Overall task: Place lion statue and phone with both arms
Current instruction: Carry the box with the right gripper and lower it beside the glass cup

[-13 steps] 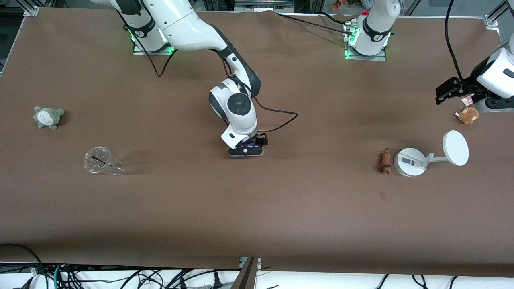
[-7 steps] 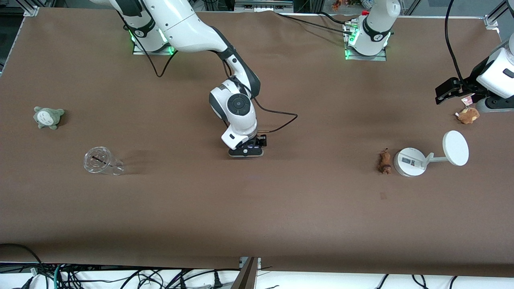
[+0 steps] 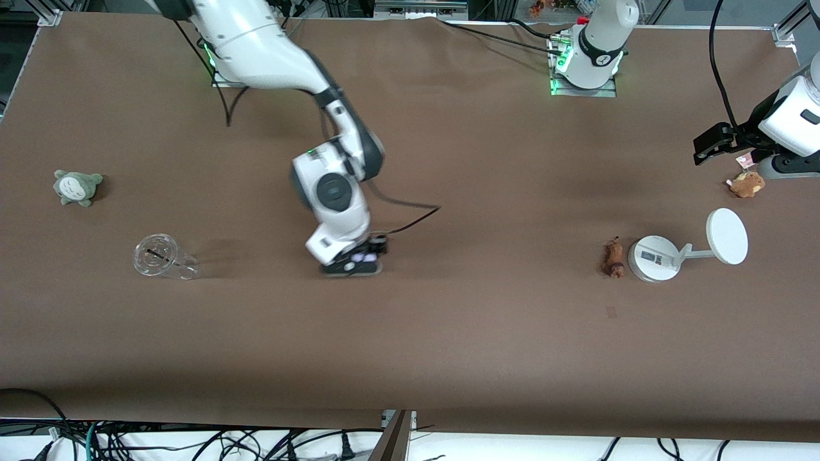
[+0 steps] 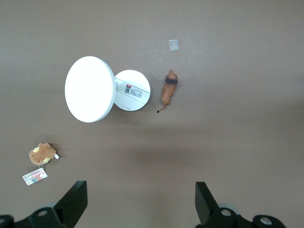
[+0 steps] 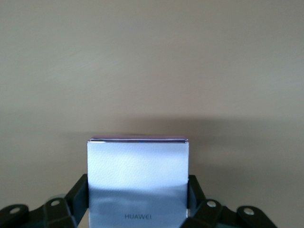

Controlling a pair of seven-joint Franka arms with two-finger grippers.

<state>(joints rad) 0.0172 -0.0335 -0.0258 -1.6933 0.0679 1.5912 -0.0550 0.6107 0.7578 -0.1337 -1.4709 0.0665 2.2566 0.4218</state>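
Note:
My right gripper (image 3: 354,262) is shut on the pale lavender phone (image 5: 137,180) and holds it low over the middle of the table; in the front view only a sliver of the phone (image 3: 357,258) shows between the fingers. The orange-brown lion statue (image 3: 614,257) lies on the table beside the round white stand's base (image 3: 652,258), toward the left arm's end; it also shows in the left wrist view (image 4: 167,90). My left gripper (image 3: 711,148) is open and empty, high over the table's left-arm end, and waits there; in its wrist view the left gripper (image 4: 141,204) shows its jaws wide apart.
A white stand (image 4: 107,90) with a round disc (image 3: 726,235) stands by the lion. A fluffy brown plush toy (image 3: 746,184) with a tag lies under the left gripper. A clear cup (image 3: 163,258) standing upright and a grey plush (image 3: 77,186) are toward the right arm's end.
My right arm has carried the phone toward the right arm's end of the table and a little nearer to the front camera. The left arm has not moved.

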